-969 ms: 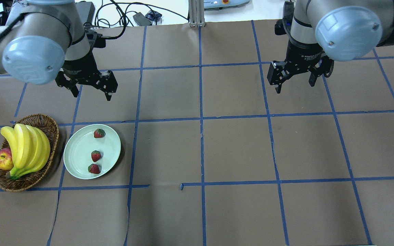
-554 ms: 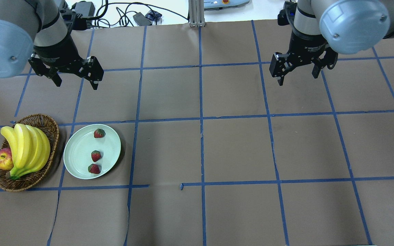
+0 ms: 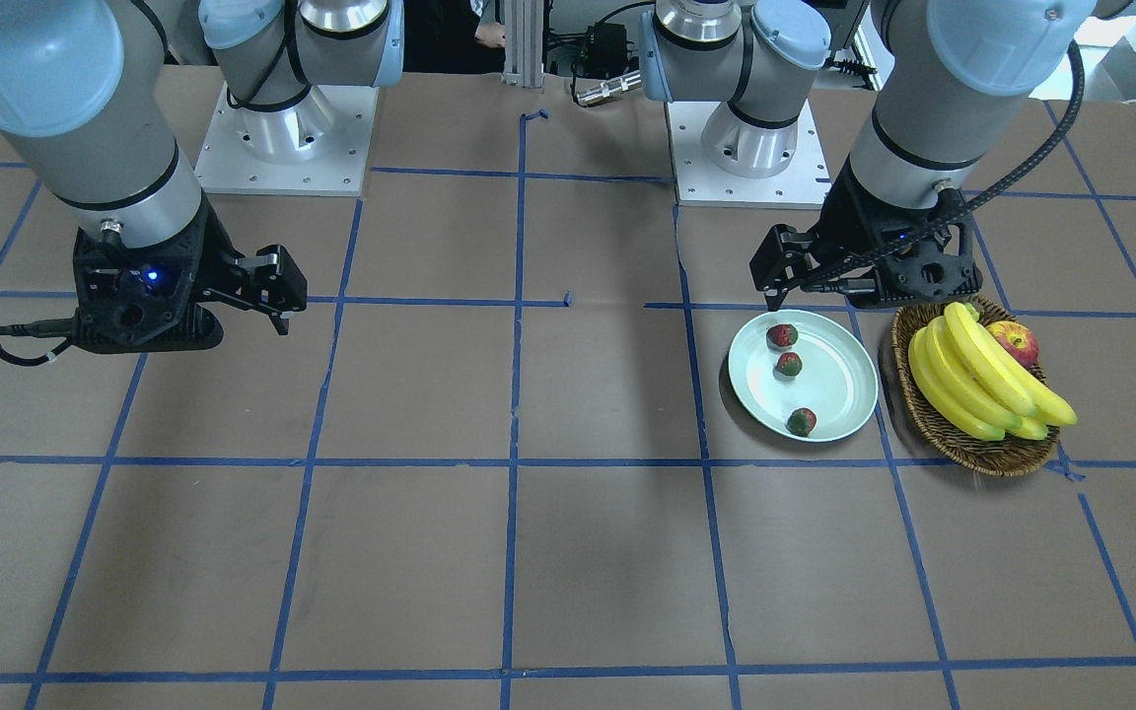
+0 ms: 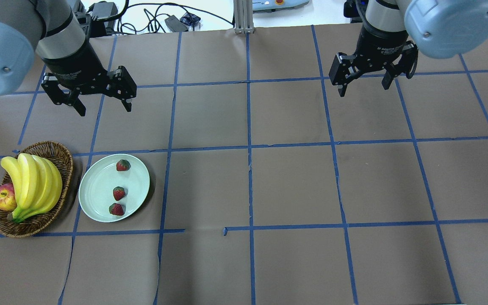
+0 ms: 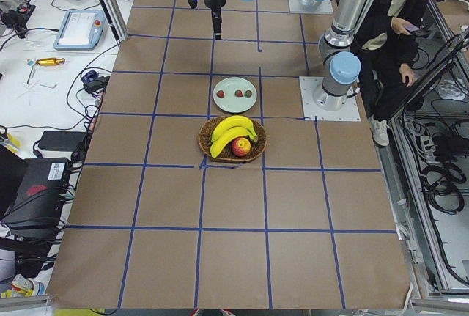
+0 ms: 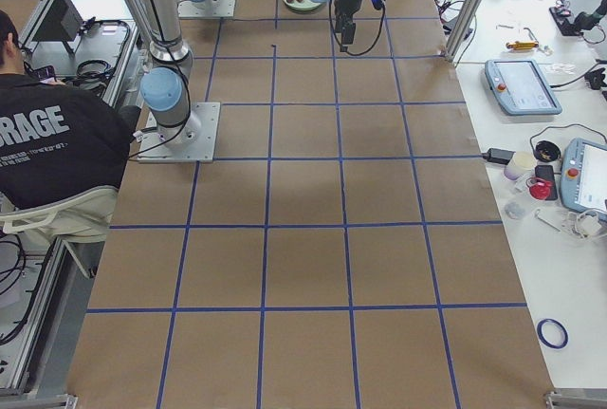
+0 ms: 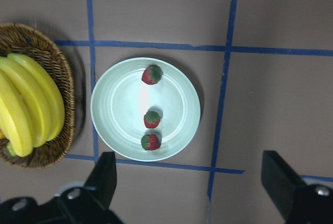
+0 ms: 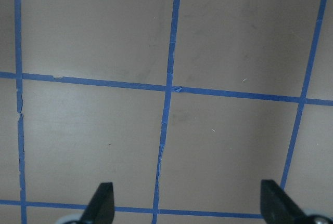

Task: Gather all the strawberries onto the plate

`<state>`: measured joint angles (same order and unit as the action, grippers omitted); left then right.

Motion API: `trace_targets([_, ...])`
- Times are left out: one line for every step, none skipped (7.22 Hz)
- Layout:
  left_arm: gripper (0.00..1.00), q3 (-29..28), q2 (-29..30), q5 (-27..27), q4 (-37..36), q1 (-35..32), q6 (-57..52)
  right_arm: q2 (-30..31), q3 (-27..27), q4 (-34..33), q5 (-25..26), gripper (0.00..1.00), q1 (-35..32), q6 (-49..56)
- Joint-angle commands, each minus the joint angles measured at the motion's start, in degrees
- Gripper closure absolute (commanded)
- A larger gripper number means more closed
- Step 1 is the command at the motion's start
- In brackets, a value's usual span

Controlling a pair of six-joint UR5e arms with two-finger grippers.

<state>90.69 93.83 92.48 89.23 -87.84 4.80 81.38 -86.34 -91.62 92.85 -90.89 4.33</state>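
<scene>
Three red strawberries [image 4: 122, 165] [image 4: 119, 193] [image 4: 116, 209] lie on the pale green plate [image 4: 95, 182] at the left of the table. They also show in the left wrist view [image 7: 152, 74] [image 7: 152, 119] [image 7: 150, 142] on the plate [image 7: 122, 104], and in the front view [image 3: 789, 364] on the plate [image 3: 839, 380]. My left gripper [image 4: 105, 109] is open and empty, raised beyond the plate's far side. My right gripper [image 4: 363, 88] is open and empty, over bare table at the far right [image 8: 188, 203].
A brown wicker basket [image 4: 64, 154] stands just left of the plate, with a bunch of bananas [image 4: 32, 182] and a red-yellow apple [image 4: 3, 197] in it. Blue tape lines grid the brown table. Cables lie beyond the far edge.
My left gripper swung left and back, then a little right again, still open. My right gripper drew back toward the far edge. The strawberries and plate have not moved.
</scene>
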Motion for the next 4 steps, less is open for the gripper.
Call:
trace_targets([0.00, 0.0, 0.6, -1.0, -0.9, -1.6, 0.7, 0.5, -0.6, 0.3, -0.2, 0.00, -0.3, -2.7])
trace_targets([0.00, -0.2, 0.6, -1.0, -1.3, -1.9, -0.7, 0.8, -0.6, 0.3, -2.7, 0.00, -0.3, -3.2])
trace_targets([0.00, -0.3, 0.5, -1.1, -1.7, -1.9, -1.4, 1.2, -0.6, 0.5, -3.3, 0.00, -0.4, -4.8])
trace_targets([0.00, -0.3, 0.1, -0.9, -1.7, -1.8, -1.4, 2.2, -0.5, 1.0, -3.3, 0.00, -0.4, -5.6])
